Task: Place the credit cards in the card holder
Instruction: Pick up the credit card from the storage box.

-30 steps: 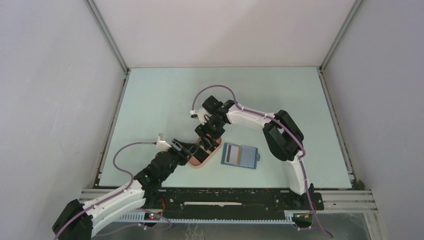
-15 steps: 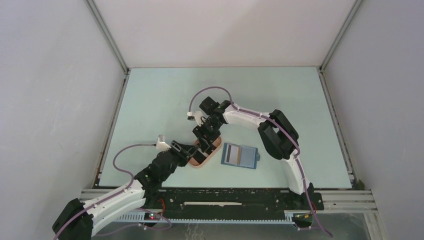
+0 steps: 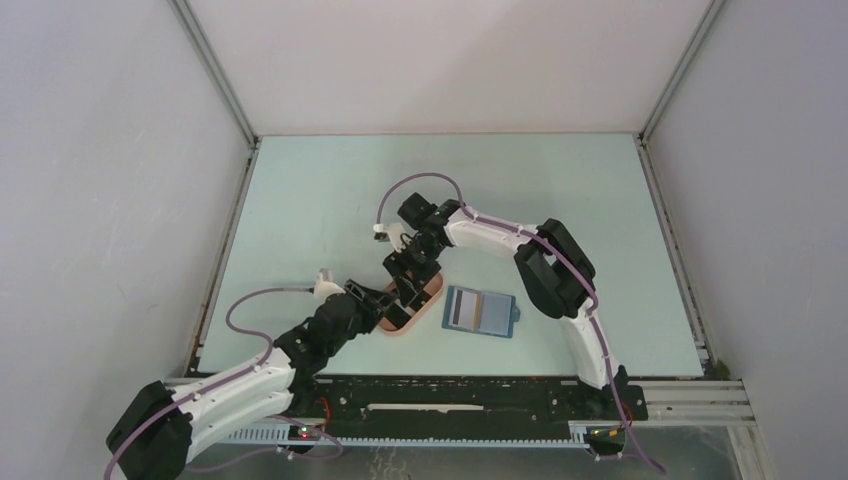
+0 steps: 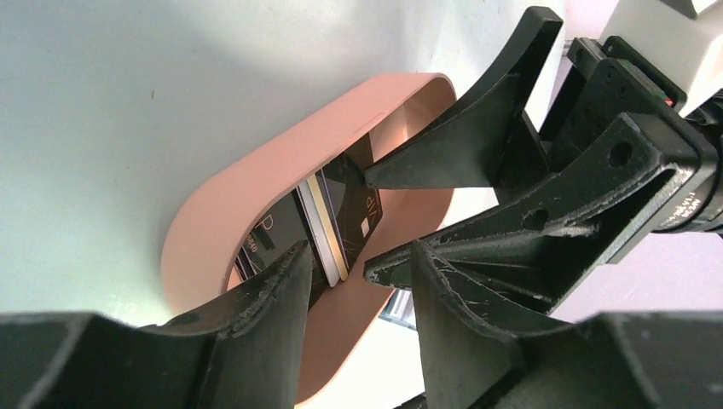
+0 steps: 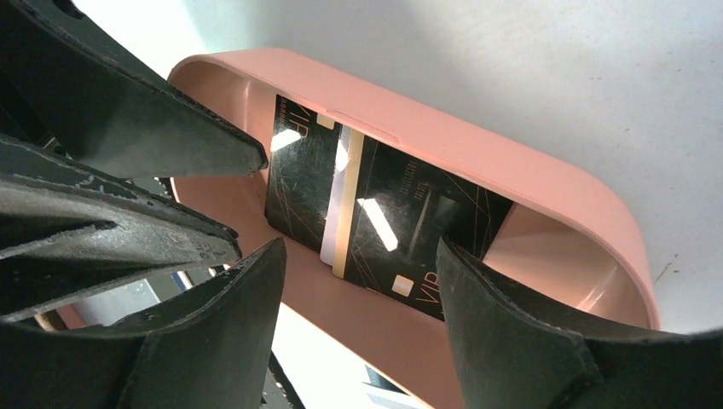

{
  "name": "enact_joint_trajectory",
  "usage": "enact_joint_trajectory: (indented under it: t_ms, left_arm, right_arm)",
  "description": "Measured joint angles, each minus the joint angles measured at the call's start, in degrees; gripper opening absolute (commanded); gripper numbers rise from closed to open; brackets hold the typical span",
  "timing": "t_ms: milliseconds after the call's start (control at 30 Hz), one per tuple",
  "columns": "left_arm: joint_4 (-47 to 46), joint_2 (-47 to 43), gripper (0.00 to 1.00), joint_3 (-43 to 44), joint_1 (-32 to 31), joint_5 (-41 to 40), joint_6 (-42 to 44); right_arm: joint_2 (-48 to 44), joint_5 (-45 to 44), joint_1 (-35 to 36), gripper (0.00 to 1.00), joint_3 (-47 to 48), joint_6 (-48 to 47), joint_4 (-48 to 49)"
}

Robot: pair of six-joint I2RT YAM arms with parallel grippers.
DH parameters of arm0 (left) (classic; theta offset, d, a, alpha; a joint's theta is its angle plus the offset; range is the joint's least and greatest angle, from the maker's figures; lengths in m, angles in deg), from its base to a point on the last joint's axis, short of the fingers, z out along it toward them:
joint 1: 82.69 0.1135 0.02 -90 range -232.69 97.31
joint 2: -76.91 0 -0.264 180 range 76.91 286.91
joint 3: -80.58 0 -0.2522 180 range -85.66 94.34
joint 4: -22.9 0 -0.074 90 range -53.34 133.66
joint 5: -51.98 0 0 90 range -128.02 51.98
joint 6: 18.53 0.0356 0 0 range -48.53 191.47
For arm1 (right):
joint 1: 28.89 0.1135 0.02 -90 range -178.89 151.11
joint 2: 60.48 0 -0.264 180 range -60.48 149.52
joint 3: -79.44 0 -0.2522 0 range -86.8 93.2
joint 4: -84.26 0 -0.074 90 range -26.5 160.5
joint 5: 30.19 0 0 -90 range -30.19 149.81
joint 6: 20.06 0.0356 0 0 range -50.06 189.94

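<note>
left claw (image 4: 359,250), right claw (image 5: 360,247), crowding tray (image 5: 477,146)

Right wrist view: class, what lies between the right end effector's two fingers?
Seen in the right wrist view: glossy black credit cards, one pale gold-edged among them, lying in the pink oval plastic tray.

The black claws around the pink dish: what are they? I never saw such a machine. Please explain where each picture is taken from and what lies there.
They are two robot arms on a table, each ending in a two-finger gripper. The wide picture looks down from above; the close ones come from a camera on each wrist. The left gripper and right gripper both reach into a pink tray holding black cards. Their jaws are open; nothing is held. A blue wallet lies open beside the tray.
</note>
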Motion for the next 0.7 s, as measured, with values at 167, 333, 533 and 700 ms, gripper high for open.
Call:
enact_joint_trajectory:
  t_ms: [167,333,533,700]
  left_arm:
    - [2.91,-1.40,0.55,1.36,0.00,-0.07,2.91]
    - [10.93,-12.09,0.64,1.53,0.00,-1.55,12.00]
    - [17.86,-22.21,0.64,3.23,0.04,-2.99,21.24]
    - [22.14,-24.81,0.65,4.92,0.11,-4.35,25.14]
  right_arm:
    - [-0.87,-4.57,1.33,0.78,-0.04,-0.46,0.42]
    - [-2.05,-9.46,2.97,0.81,-0.68,-1.95,1.33]
    - [-3.54,-14.80,4.31,0.91,-0.98,-3.48,2.19]
    - [-3.80,-18.88,5.03,0.97,-1.09,-3.78,3.34]
